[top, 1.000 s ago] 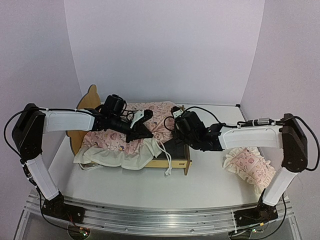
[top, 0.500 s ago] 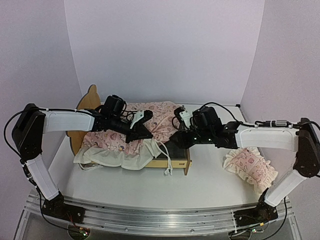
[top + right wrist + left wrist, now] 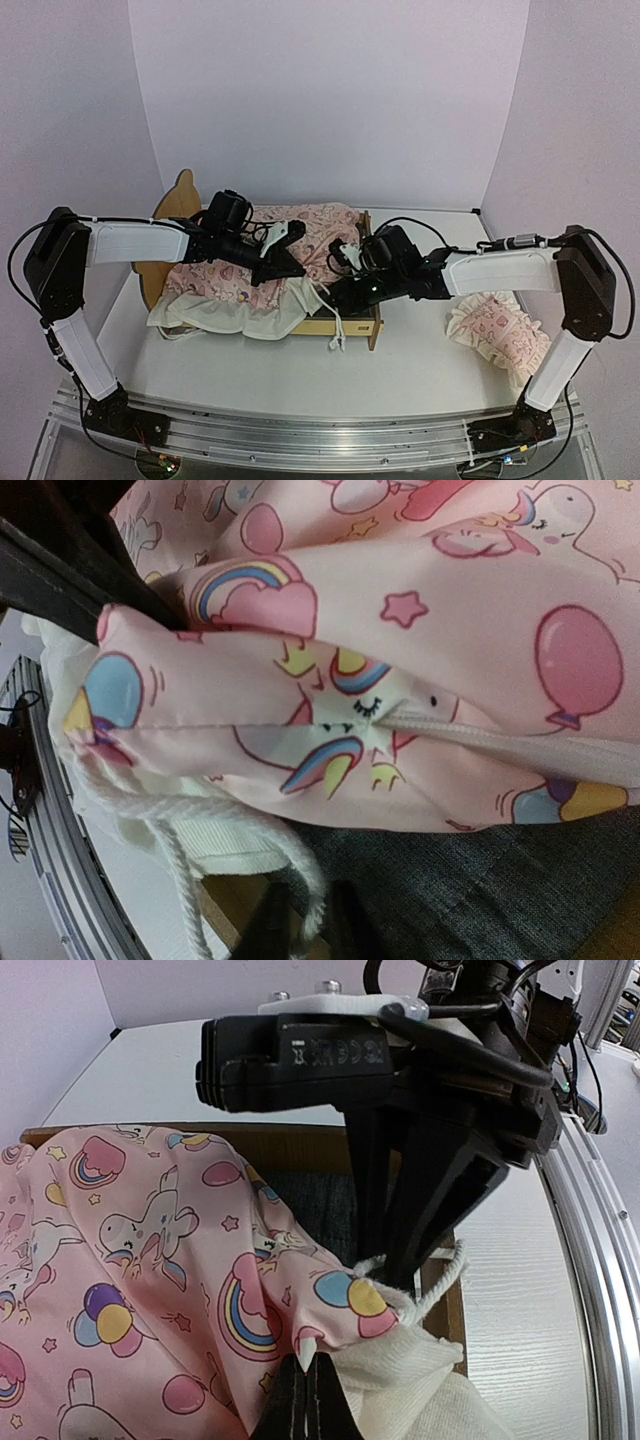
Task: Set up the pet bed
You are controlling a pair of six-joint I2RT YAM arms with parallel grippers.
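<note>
The pale-wood pet bed (image 3: 181,196) lies on the table with its ear-shaped headboard at the left and its dark grey base (image 3: 520,880) partly bare at the foot end. A pink print quilt (image 3: 310,232) with a white underside is bunched over it. My left gripper (image 3: 290,268) is shut on a quilt corner, seen in the left wrist view (image 3: 310,1400). My right gripper (image 3: 345,296) is low at the bed's foot corner. Its fingers (image 3: 272,925) stand close together around the quilt's white cord (image 3: 300,865).
A ruffled pink pillow (image 3: 500,335) lies on the table at the right, beside the right arm. The bed's wooden footboard (image 3: 373,318) stands just right of my right gripper. White walls close the back and sides.
My right gripper drew back and up from the bed's foot, then came down and left to the quilt's hanging corner and cord. The left gripper and the quilt have stayed put.
</note>
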